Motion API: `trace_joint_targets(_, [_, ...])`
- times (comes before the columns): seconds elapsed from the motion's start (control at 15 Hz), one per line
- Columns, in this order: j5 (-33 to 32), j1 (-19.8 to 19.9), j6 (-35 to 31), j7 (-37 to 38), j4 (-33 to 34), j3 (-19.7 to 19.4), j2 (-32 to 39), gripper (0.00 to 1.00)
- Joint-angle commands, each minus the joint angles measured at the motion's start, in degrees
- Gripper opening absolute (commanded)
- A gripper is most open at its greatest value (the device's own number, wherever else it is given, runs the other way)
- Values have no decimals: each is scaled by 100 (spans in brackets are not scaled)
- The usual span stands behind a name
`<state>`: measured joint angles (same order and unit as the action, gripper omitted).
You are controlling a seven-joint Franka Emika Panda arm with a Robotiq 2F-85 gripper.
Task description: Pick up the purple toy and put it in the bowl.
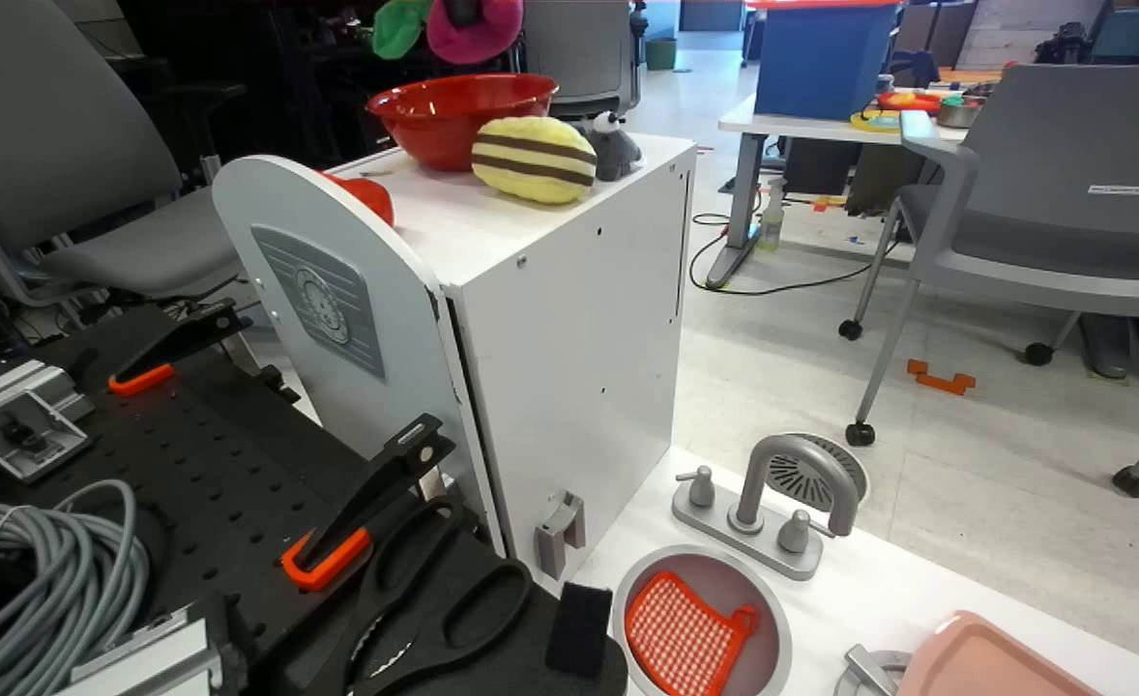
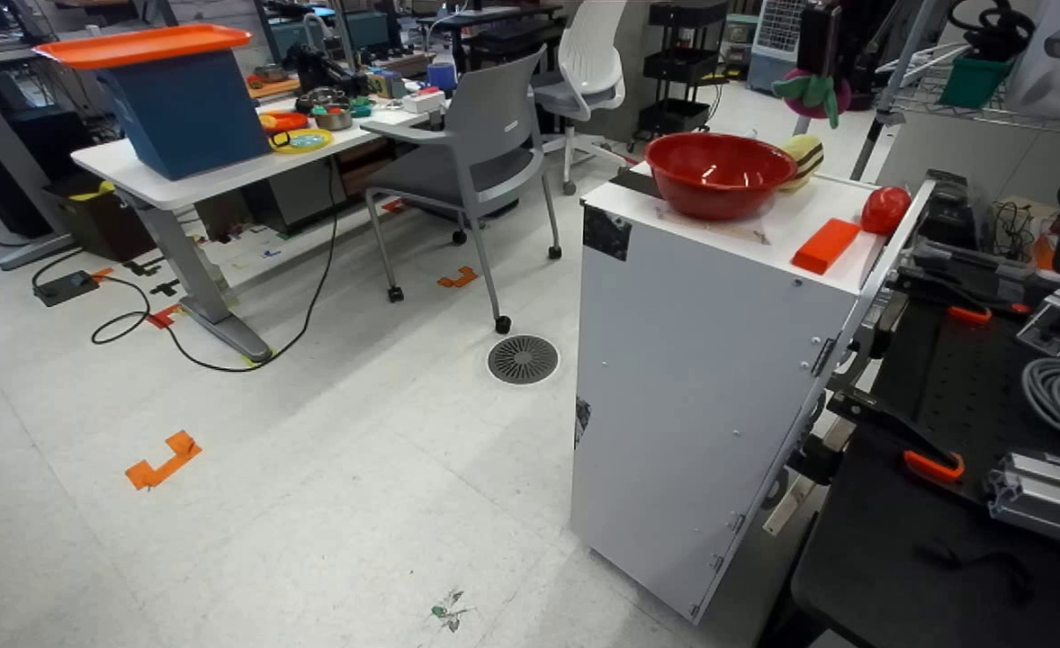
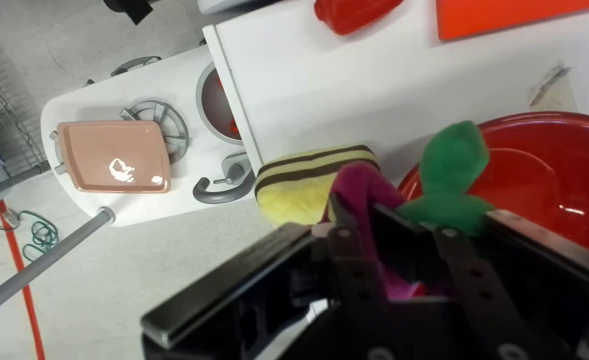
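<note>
Tool [image 3: 362,210] astride green-leaved magenta toy [image 1: 463,43]

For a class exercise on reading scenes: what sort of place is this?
Probably a lab or workshop: a perforated black worktop bears a black-and-orange clamp and coiled grey cable, beside what looks like a toy kitchen.
</note>
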<state>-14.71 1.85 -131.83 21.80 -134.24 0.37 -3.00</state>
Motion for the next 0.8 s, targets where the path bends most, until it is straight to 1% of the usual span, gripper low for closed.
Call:
trace_joint_targets(0.0, [100,-113,-37,-94,340,62,274,3])
trace_joint_targets(0.33, [315,-275,-70,-212,527,81,499,3])
trace_joint_targets(0.73, [545,-377,-57,-373,618,104,606,3])
